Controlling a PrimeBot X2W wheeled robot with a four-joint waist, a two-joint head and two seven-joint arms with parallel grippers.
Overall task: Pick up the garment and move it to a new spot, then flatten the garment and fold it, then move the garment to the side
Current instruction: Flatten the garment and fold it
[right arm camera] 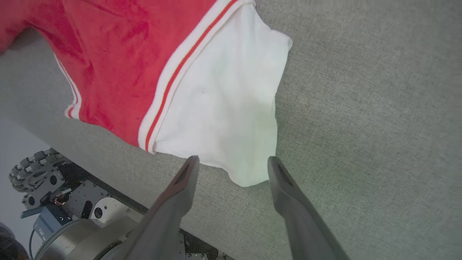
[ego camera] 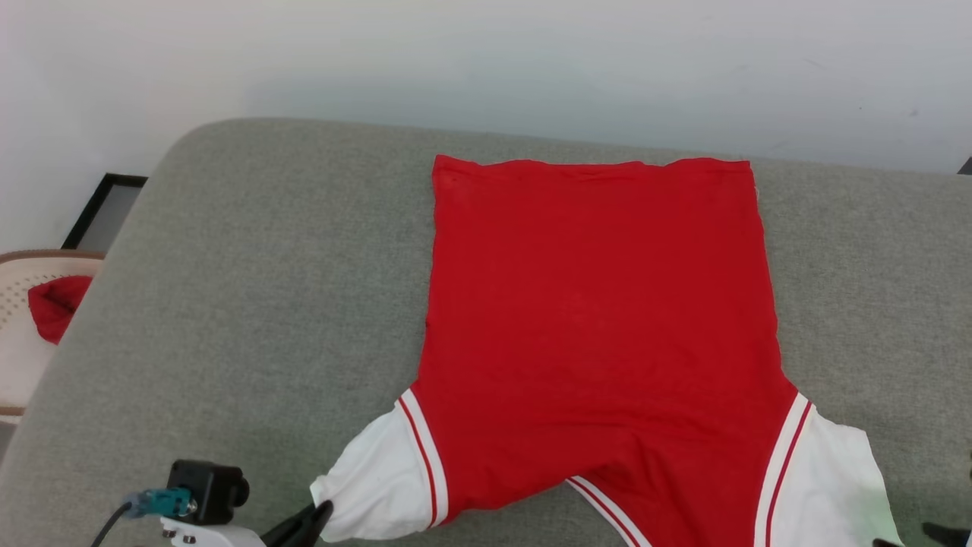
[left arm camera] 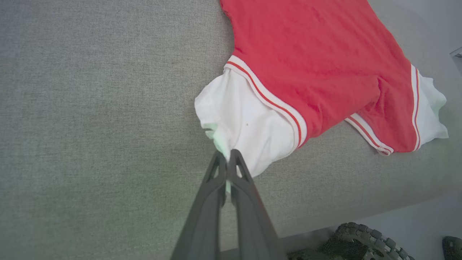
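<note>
The left hand (left arm camera: pixel 227 156) pinches the near-left white sleeve (left arm camera: pixel 242 119) of the garment (ego camera: pixel 600 319), likely to tug it flat; the right hand (right arm camera: pixel 233 161) gapes, empty.

On my right wrist camera the right gripper (right arm camera: pixel 232 160) has its two dark fingers spread wide over the grey cushion (right arm camera: pixel 361 126). The garment (right arm camera: pixel 119 54) lies flat there, its red body toward the upper left. The lowest corner of its white sleeve (right arm camera: pixel 223 108) sits between my fingertips, ungripped. Lower left I see the robot's base (right arm camera: pixel 90 209) and a roller wheel (right arm camera: pixel 34 173)
</note>
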